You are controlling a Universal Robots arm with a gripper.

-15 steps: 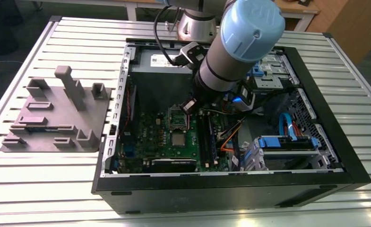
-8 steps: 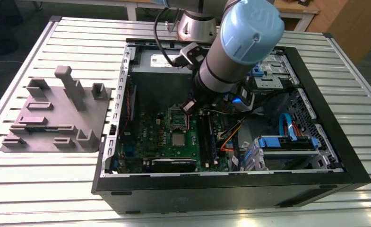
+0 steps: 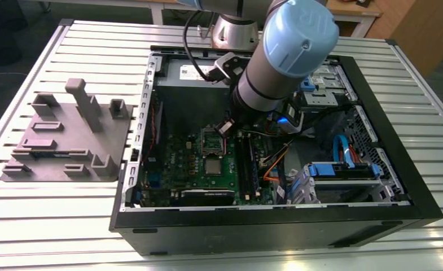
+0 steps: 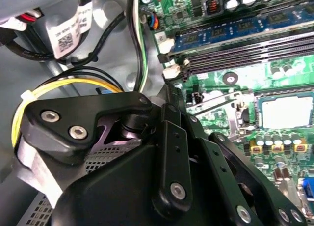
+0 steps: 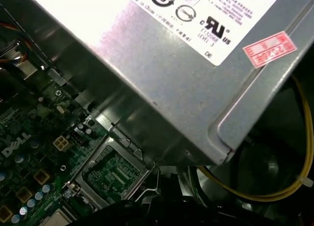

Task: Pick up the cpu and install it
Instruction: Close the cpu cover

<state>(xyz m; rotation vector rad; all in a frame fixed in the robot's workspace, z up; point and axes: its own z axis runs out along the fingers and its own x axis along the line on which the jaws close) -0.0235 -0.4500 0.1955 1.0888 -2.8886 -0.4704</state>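
Silver-grey metal top: the cpu [image 3: 215, 165] lies flat in the socket of the green board [image 3: 178, 164], inside the open case [image 3: 281, 217] on the table [image 3: 56, 226]. Nothing grips it. Judged seated or nearly so, since it sits level with the socket rim in the second wrist view [image 4: 286, 111].

Socket frame [image 3: 212, 141] stands swung open just beside the cpu, on the power supply [image 3: 194, 72] side. Likely reason: the frame has to be up for the chip to drop in and to leave access from above. In the first wrist view the open frame [image 5: 115, 172] shows board through its window.

Tool [image 3: 226, 126] hangs low in the case, over the frame's far edge, near the cpu but apart from it. It is clenched. It carries nothing visible.

Orientation of cpu:
- top faces up, out of the case opening.
- outline about square, so no clear long axis.
- 2 edges run parallel to the memory slots [image 4: 245, 49], 2 across them.
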